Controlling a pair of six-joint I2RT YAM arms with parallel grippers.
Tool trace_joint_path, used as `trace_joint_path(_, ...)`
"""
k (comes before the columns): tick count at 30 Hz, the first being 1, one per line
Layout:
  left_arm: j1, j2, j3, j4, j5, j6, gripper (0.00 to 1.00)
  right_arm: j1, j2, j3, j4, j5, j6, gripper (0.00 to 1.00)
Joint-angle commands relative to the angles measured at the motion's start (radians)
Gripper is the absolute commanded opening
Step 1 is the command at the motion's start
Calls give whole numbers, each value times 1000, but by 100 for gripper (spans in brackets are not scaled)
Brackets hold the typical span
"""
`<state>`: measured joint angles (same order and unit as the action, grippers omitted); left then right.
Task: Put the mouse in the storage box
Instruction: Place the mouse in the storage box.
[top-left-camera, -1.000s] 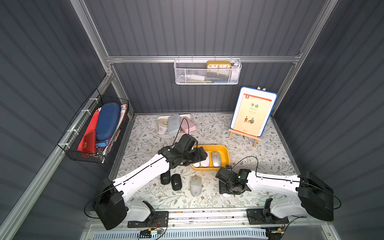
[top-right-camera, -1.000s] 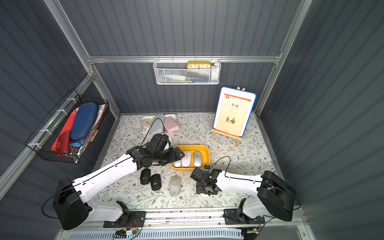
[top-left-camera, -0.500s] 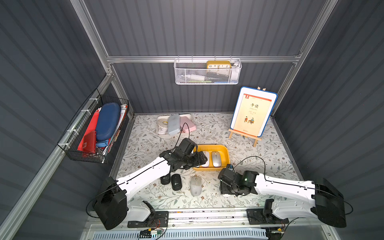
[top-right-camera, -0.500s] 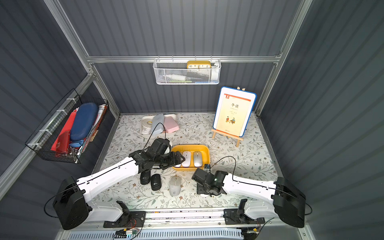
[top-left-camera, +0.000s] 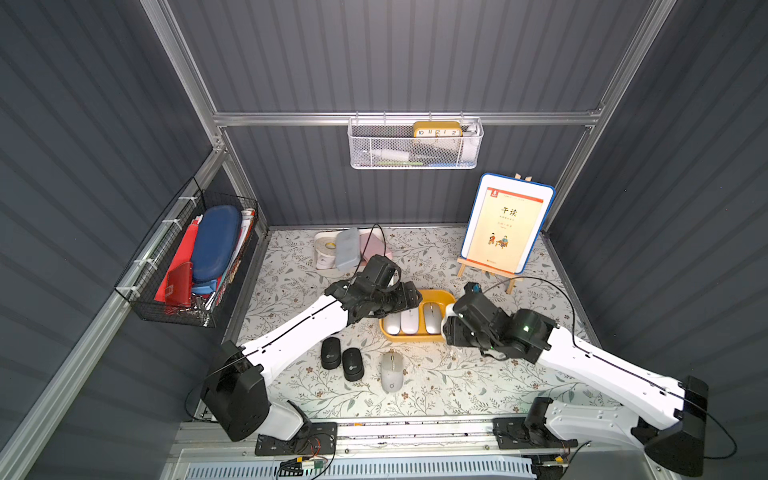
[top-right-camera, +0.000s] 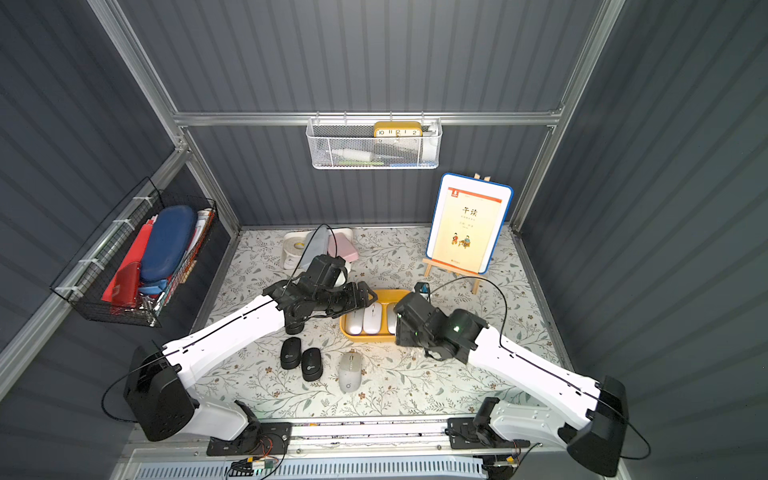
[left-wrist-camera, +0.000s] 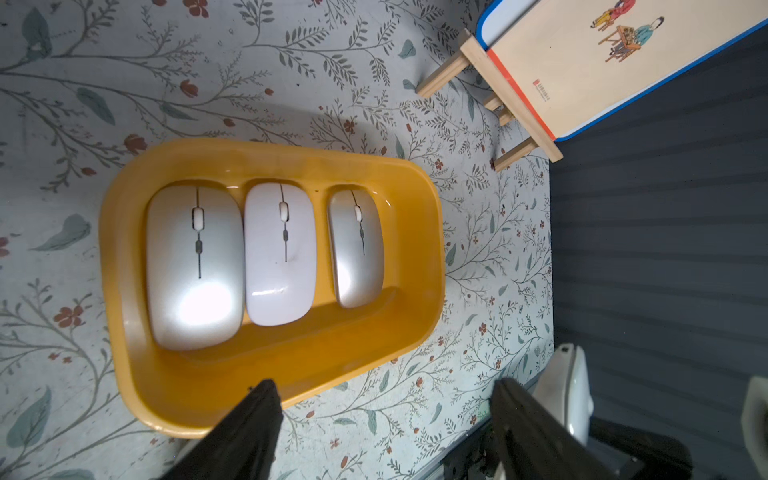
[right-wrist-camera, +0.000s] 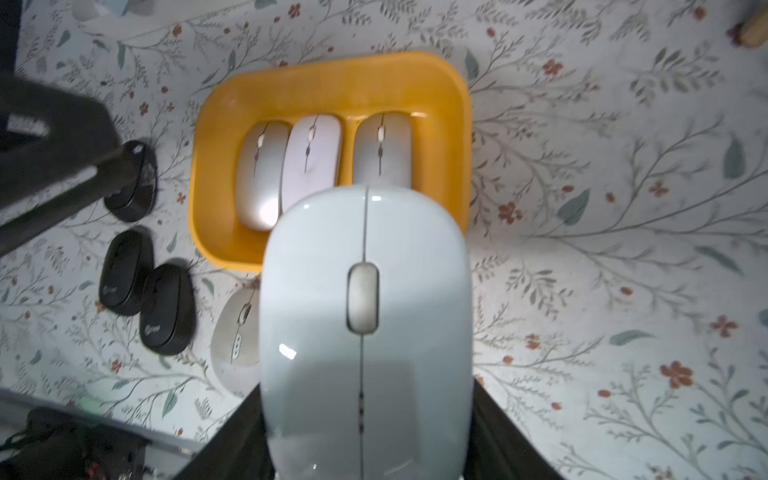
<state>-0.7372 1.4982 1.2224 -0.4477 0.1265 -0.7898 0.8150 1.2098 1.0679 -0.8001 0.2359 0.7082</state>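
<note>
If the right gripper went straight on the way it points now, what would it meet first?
Probably the storage box: the held mouse, carried by the right gripper, points at its near wall. Height is unclear; it might clear the rim and reach a silver mouse inside.

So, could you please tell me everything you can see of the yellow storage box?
The storage box is a shallow, glossy yellow plastic tub with rounded corners and no lid. It sits flat near the middle of the floral mat. Three pale mice lie side by side on its floor, wheels pointing the same way.
</note>
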Motion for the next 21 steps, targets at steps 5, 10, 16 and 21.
trace_joint_path(5, 43, 110, 62, 43, 73, 86, 83, -84, 275, 144, 44, -21, -236, 57)
trace_joint_path(10, 144, 121, -20, 130, 164, 50, 79, -137, 415, 190, 65, -69, -257, 58)
trace_joint_path(16, 162, 145, -17, 120, 202, 91, 79, -187, 516, 186, 122, -105, -271, 58)
trace_joint_path(21, 162, 156, -17, 125, 199, 99, 79, -215, 582, 226, 120, -161, -288, 58)
